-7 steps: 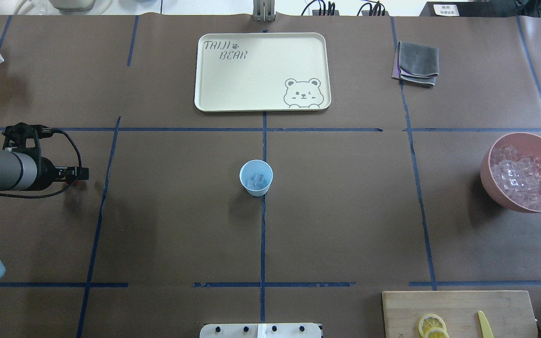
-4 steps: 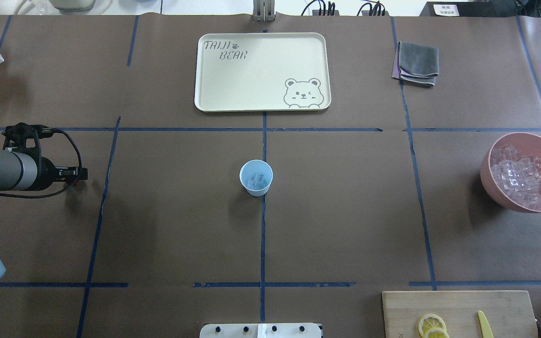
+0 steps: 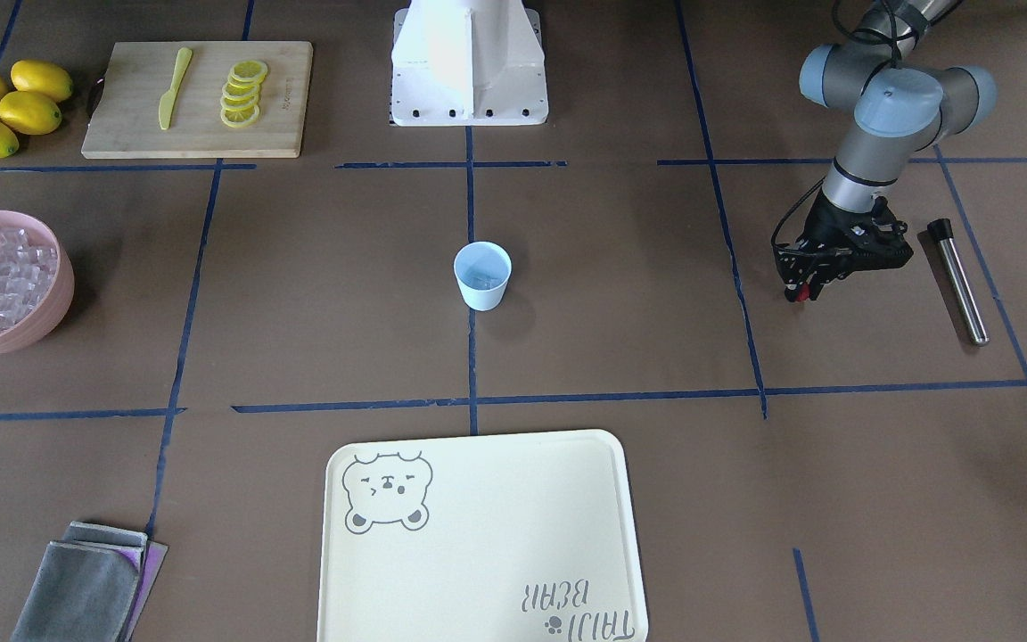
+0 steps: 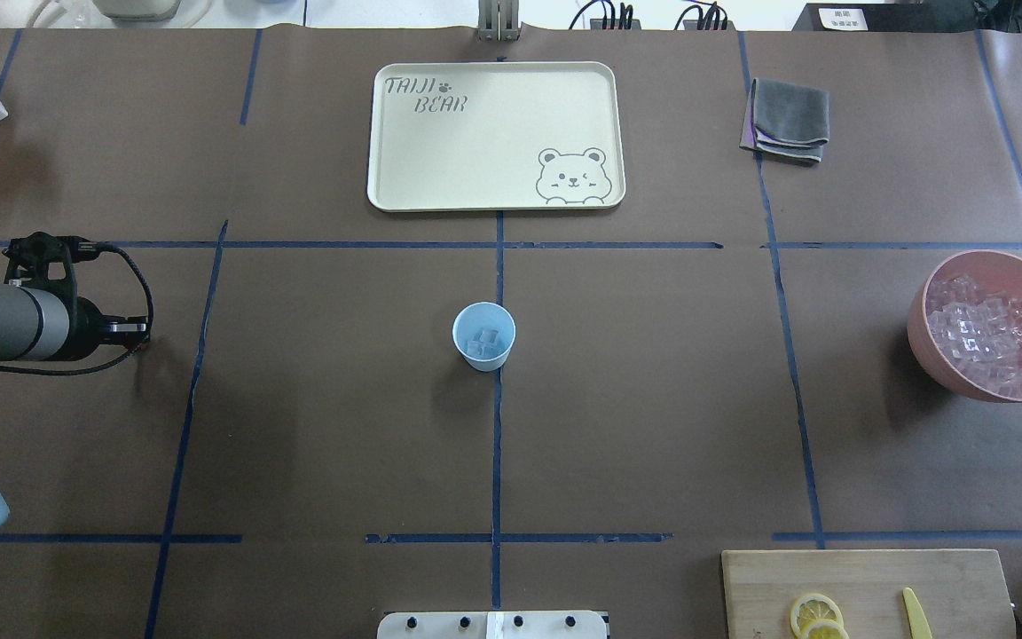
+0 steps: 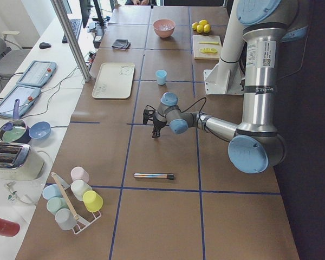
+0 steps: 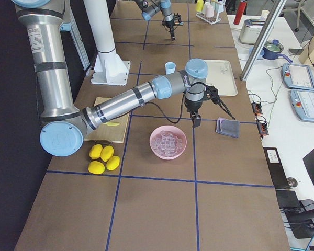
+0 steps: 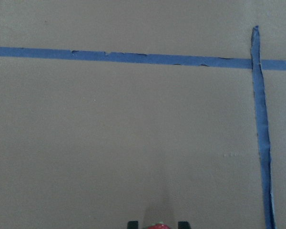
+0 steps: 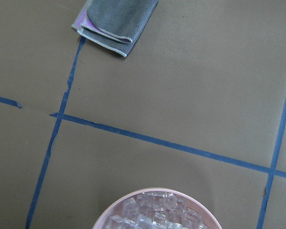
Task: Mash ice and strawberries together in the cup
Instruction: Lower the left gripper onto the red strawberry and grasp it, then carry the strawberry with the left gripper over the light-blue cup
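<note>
At the far left, wire rack [image 5: 89, 221]: carries pastel tumblers in pink, white, yellow, blue, green and grey.
Steel rod [image 3: 959, 281]: black-capped, lying flat on the brown paper just outside the left arm, touched by nothing.
Left gripper [image 3: 801, 292]: hangs low over the table, well to the left of the cup; its two fingers are closing around a tiny red strawberry piece [image 7: 157, 226].
Tray [image 4: 475, 151]: cream, printed with a bear and "TAIJI BEAR", lying flat beyond the cup.
Cup [image 4: 486, 364]: pale blue, upright at the table's centre on the blue tape line, apart from both arms.
Cup contents: a few clear ice cubes [image 4: 484, 342] at the bottom.
Cloth [image 4: 786, 120]: grey, folded, right of the tray.
Right gripper [image 6: 197, 122]: points down between cloth and bowl; whether its fingers are spread or together cannot be told.
Pink bowl [image 4: 999, 264]: at the right edge, well apart from the cup.
Bowl contents: heaped ice [image 4: 986, 342], filling most of it.
Cutting board [image 4: 866, 577]: bears lemon slices [image 4: 815, 615] and a yellow knife [image 4: 916, 614].
Whole lemons [image 3: 5, 105]: clustered beside the board's outer end.
</note>
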Tool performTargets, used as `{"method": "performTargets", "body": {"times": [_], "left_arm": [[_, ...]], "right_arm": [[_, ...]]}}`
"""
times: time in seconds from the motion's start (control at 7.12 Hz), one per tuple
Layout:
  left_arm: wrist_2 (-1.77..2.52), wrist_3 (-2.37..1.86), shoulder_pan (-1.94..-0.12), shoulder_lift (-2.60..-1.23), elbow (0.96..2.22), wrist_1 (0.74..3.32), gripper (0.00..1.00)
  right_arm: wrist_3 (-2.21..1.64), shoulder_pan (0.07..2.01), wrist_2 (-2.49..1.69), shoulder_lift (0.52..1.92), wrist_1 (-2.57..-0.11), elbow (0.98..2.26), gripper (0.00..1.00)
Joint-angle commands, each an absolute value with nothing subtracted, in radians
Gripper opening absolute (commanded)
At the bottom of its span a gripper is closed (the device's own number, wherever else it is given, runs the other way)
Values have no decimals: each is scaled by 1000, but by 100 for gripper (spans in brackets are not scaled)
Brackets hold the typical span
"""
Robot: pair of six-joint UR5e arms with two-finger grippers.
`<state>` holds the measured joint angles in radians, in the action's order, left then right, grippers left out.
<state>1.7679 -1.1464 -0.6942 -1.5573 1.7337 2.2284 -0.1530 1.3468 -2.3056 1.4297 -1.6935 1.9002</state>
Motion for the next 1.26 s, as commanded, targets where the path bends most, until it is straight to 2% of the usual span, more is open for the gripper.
{"method": "performTargets", "body": {"times": [0.0,0.28,0.56,0.84,1.12], "left_arm": [[1804,-1140,-707,-1552,1776,2215,0],[1862,-1140,-730,-1581,1932,1989,0],[1891,-1147,-732,-1763,2049,1690,0],[1894,-1240,-720,-1998,2057,1484,0],[1896,-1354,-675,-2138,2001,1457,0]], "right_arm": [[-153,1347,-2307,1431,-1695,1904,99],[-147,1367,-2312,1453,-1695,1901,99],[-73,1409,-2315,1509,-1695,1884,99],[1,1463,-2350,1558,-1694,1853,99],[130,1541,-2370,1586,-1692,1793,99]]}}
